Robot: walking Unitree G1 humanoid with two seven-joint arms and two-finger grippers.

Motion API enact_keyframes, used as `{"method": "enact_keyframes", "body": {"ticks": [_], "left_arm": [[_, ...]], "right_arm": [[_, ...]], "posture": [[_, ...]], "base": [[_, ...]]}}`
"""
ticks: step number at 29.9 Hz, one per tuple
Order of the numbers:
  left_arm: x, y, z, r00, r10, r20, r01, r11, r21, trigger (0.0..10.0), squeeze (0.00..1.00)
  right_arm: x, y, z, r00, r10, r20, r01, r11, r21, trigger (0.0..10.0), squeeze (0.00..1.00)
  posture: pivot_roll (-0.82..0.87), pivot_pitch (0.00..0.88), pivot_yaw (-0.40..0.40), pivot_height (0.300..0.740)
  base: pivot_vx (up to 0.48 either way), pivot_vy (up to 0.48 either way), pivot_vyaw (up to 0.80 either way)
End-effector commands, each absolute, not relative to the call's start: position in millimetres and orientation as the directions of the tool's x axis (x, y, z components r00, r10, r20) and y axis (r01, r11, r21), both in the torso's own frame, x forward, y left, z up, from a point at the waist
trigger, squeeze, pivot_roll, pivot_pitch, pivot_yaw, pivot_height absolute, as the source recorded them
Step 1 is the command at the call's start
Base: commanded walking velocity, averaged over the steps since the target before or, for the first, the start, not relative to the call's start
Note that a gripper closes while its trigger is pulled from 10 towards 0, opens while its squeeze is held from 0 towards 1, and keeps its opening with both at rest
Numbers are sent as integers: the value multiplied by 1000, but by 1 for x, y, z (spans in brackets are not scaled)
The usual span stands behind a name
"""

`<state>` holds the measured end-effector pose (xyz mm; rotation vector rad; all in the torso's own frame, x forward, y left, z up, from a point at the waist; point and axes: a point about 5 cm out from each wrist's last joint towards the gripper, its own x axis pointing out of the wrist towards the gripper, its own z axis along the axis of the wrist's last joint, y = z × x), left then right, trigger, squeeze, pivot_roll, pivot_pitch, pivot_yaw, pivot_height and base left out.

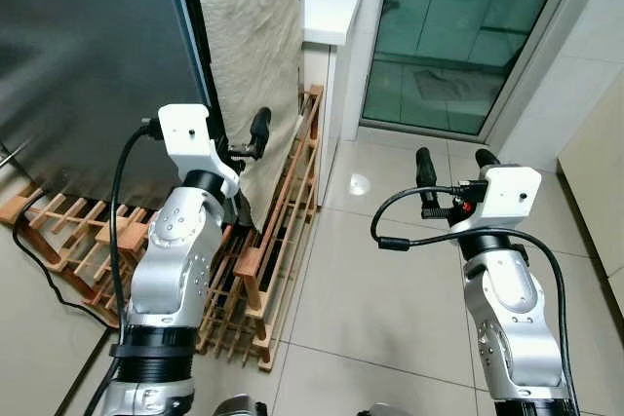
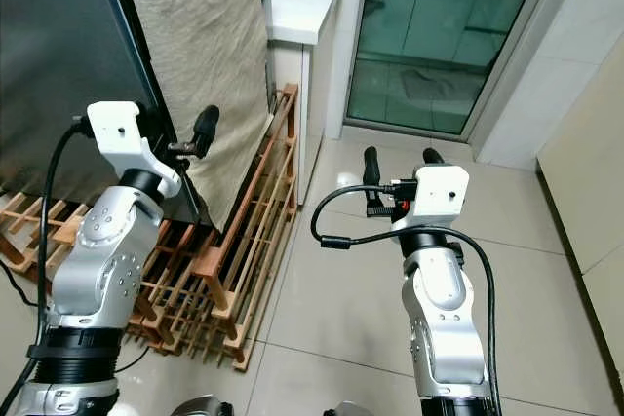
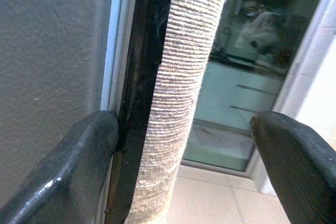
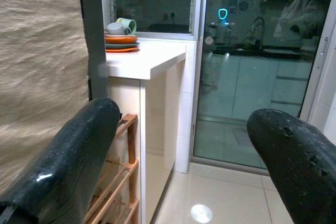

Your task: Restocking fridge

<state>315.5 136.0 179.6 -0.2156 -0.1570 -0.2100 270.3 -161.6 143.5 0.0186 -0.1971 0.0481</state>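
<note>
A glossy floor of large pale beige tiles spreads before the robot, with thin dark grout lines and a round light glare near the glass door. A low slatted rack of reddish-brown wood stands directly on it, along the foot of the dark fridge and the white counter. A white counter top carries a stack of orange and grey plates with pale mugs resting on top.

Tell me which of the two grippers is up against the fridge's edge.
The left gripper: it is raised at the dark fridge edge, beside the hanging beige cloth. The right gripper hangs open over bare floor tiles.
</note>
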Motion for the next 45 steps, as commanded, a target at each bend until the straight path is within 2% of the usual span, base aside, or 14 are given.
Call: {"method": "enact_keyframes", "body": {"ticks": [1, 5, 7, 8, 14, 15, 19, 23, 27, 36, 38, 39, 40, 45], "left_arm": [[314, 99, 187, 886, -417, 203, 455, 868, -200, 10000, 0], [308, 74, 190, 785, -573, 236, 618, 754, -222, 10000, 0], [302, 50, 201, 671, -676, 304, 741, 613, -275, 10000, 0], [302, 50, 201, 671, -676, 304, 741, 613, -275, 10000, 0], [280, 22, 219, 448, -806, 387, 883, 332, -331, 10000, 0], [280, 22, 219, 448, -806, 387, 883, 332, -331, 10000, 0], [266, 19, 222, 298, -862, 409, 927, 160, -338, 10000, 0], [262, 27, 228, 251, -872, 421, 935, 105, -339, 10000, 0], [269, 48, 225, 339, -855, 392, 915, 202, -351, 10000, 0], [264, 112, 198, 671, -713, 203, 732, 592, -338, 10000, 0], [268, 127, 189, 781, -605, 155, 620, 718, -316, 10000, 0], [268, 127, 189, 781, -605, 155, 620, 718, -316, 10000, 0], [274, 152, 168, 906, -417, 67, 411, 832, -372, 10000, 0], [276, 172, 149, 972, -236, -18, 216, 915, -340, 10000, 0]], "right_arm": [[273, -162, 149, 975, 41, 217, -46, 999, 15, 10000, 0], [274, -162, 148, 976, 49, 211, -53, 998, 15, 10000, 0], [274, -161, 148, 977, 51, 208, -56, 998, 17, 10000, 0], [274, -161, 148, 977, 51, 208, -56, 998, 17, 10000, 0], [275, -164, 150, 977, 36, 211, -41, 999, 21, 10000, 0], [275, -164, 150, 977, 36, 211, -41, 999, 21, 10000, 0], [274, -165, 149, 978, 34, 207, -39, 999, 21, 10000, 0], [275, -165, 149, 979, 35, 203, -39, 999, 18, 10000, 0], [274, -166, 148, 979, 32, 200, -36, 999, 20, 10000, 0], [259, -165, 138, 985, 59, 161, -62, 998, 14, 10000, 0], [257, -161, 137, 984, 82, 156, -84, 996, 8, 10000, 0], [257, -161, 137, 984, 82, 156, -84, 996, 8, 10000, 0], [260, -156, 140, 981, 104, 163, -108, 994, 15, 10000, 0], [271, -148, 149, 973, 140, 181, -150, 988, 40, 10000, 0]], "posture": [[-101, 0, 8, 711], [-103, 0, 0, 711], [-103, 0, 0, 711], [-103, 0, 0, 711], [-133, 0, 14, 711], [-133, 0, 14, 711], [-135, 0, 11, 711], [-134, 0, 11, 711], [-133, 0, 12, 711], [-87, 0, -2, 711], [-78, 0, -5, 711], [-78, 0, -5, 711], [-72, 0, -7, 711], [-67, 0, -14, 711]], "base": [[0, 0, 0], [0, 0, 0], [0, 0, 0], [0, 0, 0], [0, 0, 0], [0, 0, 0], [0, 0, 0], [0, 0, 0], [0, 0, 0], [0, 0, 0], [0, 0, 0], [0, 0, 0], [0, 0, 0], [0, 0, 0]]}}
